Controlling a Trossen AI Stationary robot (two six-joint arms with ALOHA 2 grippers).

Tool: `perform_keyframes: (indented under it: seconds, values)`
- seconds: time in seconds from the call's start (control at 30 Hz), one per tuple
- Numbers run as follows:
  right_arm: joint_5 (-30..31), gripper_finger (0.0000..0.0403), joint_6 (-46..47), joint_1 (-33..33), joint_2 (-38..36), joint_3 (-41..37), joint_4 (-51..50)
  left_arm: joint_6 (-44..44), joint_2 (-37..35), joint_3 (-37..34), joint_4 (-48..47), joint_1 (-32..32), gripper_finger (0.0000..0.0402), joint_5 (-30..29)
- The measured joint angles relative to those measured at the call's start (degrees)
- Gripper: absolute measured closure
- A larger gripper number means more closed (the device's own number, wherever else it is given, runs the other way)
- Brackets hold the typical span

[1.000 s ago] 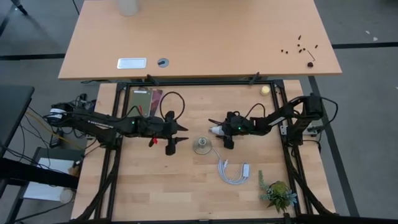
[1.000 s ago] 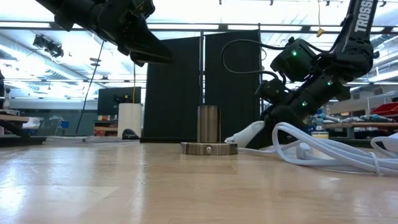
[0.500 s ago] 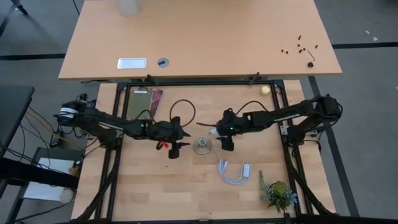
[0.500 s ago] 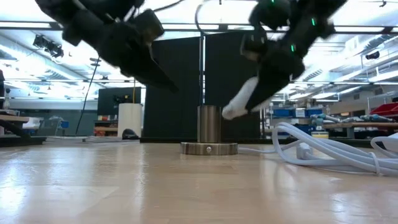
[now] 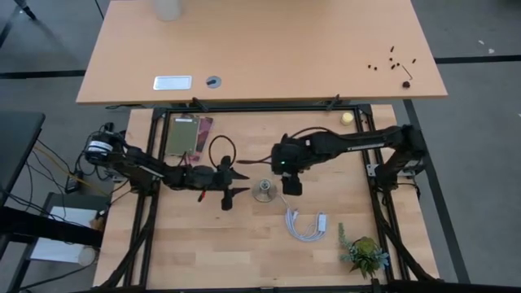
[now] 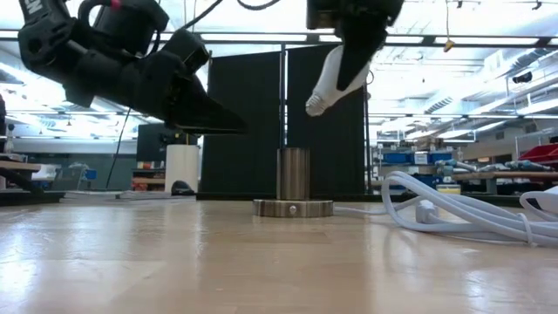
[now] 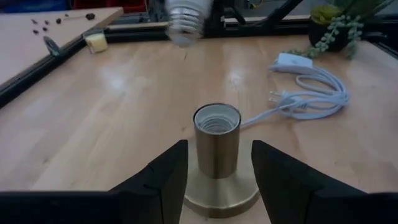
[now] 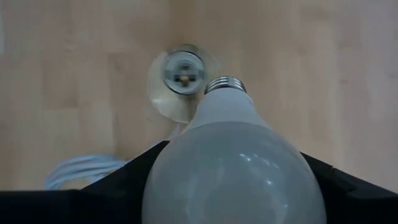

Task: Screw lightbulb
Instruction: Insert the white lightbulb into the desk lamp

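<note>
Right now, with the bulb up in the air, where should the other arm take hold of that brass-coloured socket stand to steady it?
Grip the upright brass-coloured metal socket cylinder on its smooth sides, above the wide round foot, coming in level from the left. The open left gripper is already lined up with it, still off to its left and a little high. That leaves the open top clear for the frosted white lightbulb, which the right gripper holds tilted, screw base down, above it.
</note>
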Motion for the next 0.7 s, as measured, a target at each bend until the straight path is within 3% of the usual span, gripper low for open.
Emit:
perform_keyframes:
  seconds: [0.23, 0.53, 0.7]
  values:
    - [-4.5, 0.0131, -1.4, 0.0, 10.8, 11.9, -9.0, -2.4, 2.7, -0.1, 2.4, -1.4, 0.0220, 0.8]
    - [-8.9, 0.0130, -3.6, -0.6, 21.1, 26.9, -19.2, -3.7, 15.4, -0.4, 22.6, -2.6, 0.0220, -3.2]
    - [-8.9, 0.0128, -4.4, -1.3, 22.1, 28.4, -20.3, -0.9, 20.9, -0.3, 33.9, -2.7, 0.0220, -3.0]
